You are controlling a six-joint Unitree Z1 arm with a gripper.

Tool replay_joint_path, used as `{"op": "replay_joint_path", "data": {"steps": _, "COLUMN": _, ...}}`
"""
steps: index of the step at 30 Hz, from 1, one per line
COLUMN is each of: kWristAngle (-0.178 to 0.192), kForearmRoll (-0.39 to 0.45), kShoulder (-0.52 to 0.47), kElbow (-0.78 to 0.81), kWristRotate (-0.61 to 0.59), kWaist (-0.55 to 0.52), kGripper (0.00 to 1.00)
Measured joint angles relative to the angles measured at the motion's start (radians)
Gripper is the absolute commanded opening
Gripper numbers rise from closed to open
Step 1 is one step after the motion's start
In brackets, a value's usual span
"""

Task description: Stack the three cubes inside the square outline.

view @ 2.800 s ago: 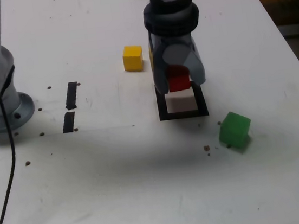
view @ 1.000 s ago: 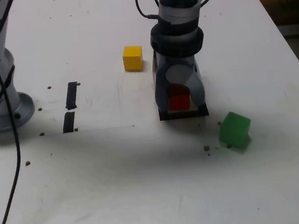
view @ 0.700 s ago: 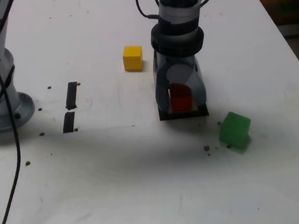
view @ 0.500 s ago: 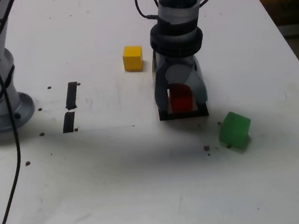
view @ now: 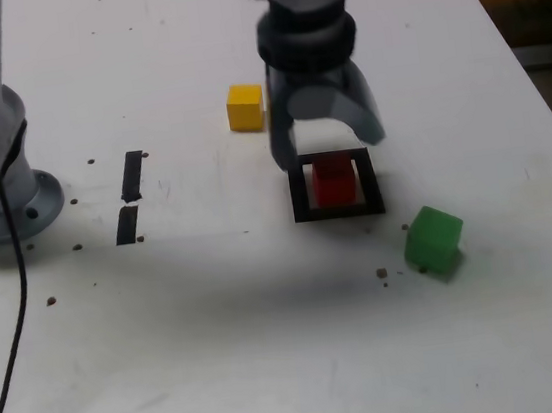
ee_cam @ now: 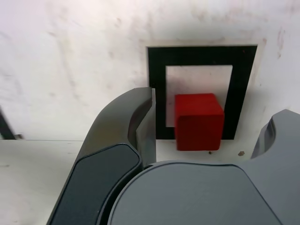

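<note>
Red cube [view: 333, 180] below open, empty claw [view: 330, 151].

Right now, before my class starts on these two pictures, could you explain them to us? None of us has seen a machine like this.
The machine is one robot arm ending in a gripper. One picture comes from a camera standing off the arm and shows the whole scene; the other comes from a camera on the arm's wrist, looking past the gripper's fingers.

On the white table is a black square outline with a red cube inside it. In the exterior view, a yellow cube sits beyond the outline to the left, and a green cube sits nearer, to the right. Two short black strips lie further left.

Nothing is held: the gripper is open, clear of the red cube.
</note>
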Motion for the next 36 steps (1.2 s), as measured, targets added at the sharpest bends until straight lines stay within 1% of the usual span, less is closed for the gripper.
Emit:
{"op": "replay_joint_path", "data": {"steps": 5, "kWristAngle": 0.047, "kForearmRoll": 0.130, "kShoulder": -0.096, "kElbow": -0.005, "kWristRotate": -0.015, "kWaist": 0.023, "kGripper": 0.86}}
{"op": "replay_joint_path", "data": {"steps": 8, "kWristAngle": 0.060, "kForearmRoll": 0.189, "kShoulder": -0.148, "kElbow": 0.006, "kWristRotate": -0.002, "kWaist": 0.058, "kGripper": 0.89}}
{"op": "replay_joint_path", "data": {"steps": 11, "kWristAngle": 0.063, "kForearmRoll": 0.213, "kShoulder": -0.179, "kElbow": 0.039, "kWristRotate": 0.040, "kWaist": 0.109, "kGripper": 0.93}}
{"op": "replay_joint_path", "data": {"steps": 17, "kWristAngle": 0.066, "kForearmRoll": 0.203, "kShoulder": -0.199, "kElbow": 0.086, "kWristRotate": 0.124, "kWaist": 0.180, "kGripper": 0.99}}
{"op": "replay_joint_path", "data": {"steps": 20, "kWristAngle": 0.074, "kForearmRoll": 0.190, "kShoulder": -0.205, "kElbow": 0.106, "kWristRotate": 0.167, "kWaist": 0.225, "kGripper": 1.00}}
{"op": "replay_joint_path", "data": {"steps": 24, "kWristAngle": 0.074, "kForearmRoll": 0.169, "kShoulder": -0.201, "kElbow": 0.139, "kWristRotate": 0.229, "kWaist": 0.284, "kGripper": 1.00}}
{"op": "replay_joint_path", "data": {"steps": 26, "kWristAngle": 0.074, "kForearmRoll": 0.163, "kShoulder": -0.187, "kElbow": 0.148, "kWristRotate": 0.263, "kWaist": 0.319, "kGripper": 1.00}}
{"op": "replay_joint_path", "data": {"steps": 30, "kWristAngle": 0.079, "kForearmRoll": 0.141, "kShoulder": -0.157, "kElbow": 0.150, "kWristRotate": 0.339, "kWaist": 0.355, "kGripper": 1.00}}
{"op": "replay_joint_path", "data": {"steps": 33, "kWristAngle": 0.088, "kForearmRoll": 0.109, "kShoulder": -0.131, "kElbow": 0.150, "kWristRotate": 0.395, "kWaist": 0.385, "kGripper": 1.00}}
{"op": "replay_joint_path", "data": {"steps": 36, "kWristAngle": 0.092, "kForearmRoll": 0.079, "kShoulder": -0.109, "kElbow": 0.149, "kWristRotate": 0.435, "kWaist": 0.393, "kGripper": 1.00}}
